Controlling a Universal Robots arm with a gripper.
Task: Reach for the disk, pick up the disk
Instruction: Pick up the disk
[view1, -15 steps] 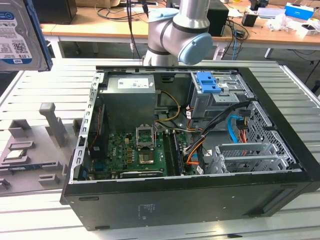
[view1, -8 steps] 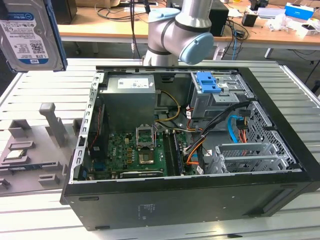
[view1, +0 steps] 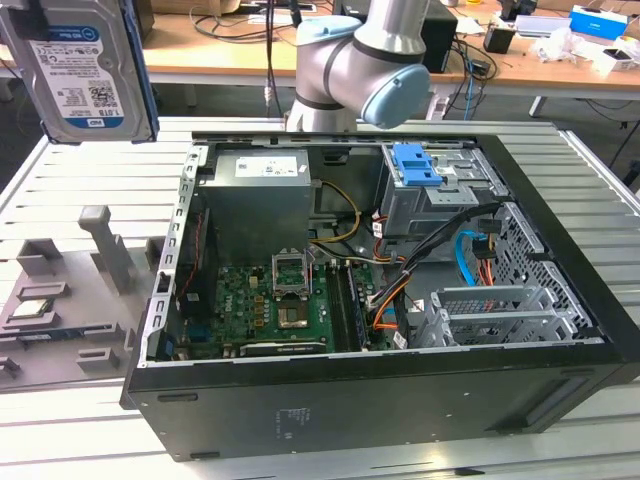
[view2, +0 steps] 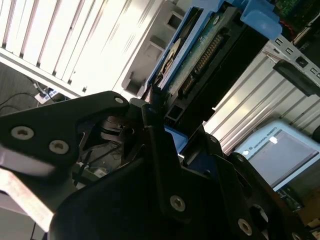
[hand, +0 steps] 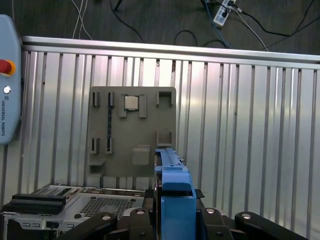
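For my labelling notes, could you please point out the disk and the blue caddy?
the disk (view1: 85, 80), exterior view, on its label
the blue caddy (view1: 415, 165), exterior view, on its top face

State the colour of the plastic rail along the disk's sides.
Blue; the disk shows it best in the first wrist view.

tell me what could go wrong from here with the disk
The disk hangs well off the table, clamped in the hand, apparently just at its blue rail; a slip could drop it. In the first wrist view the grey fixture with a chip lies beneath, so a fall might hit that.
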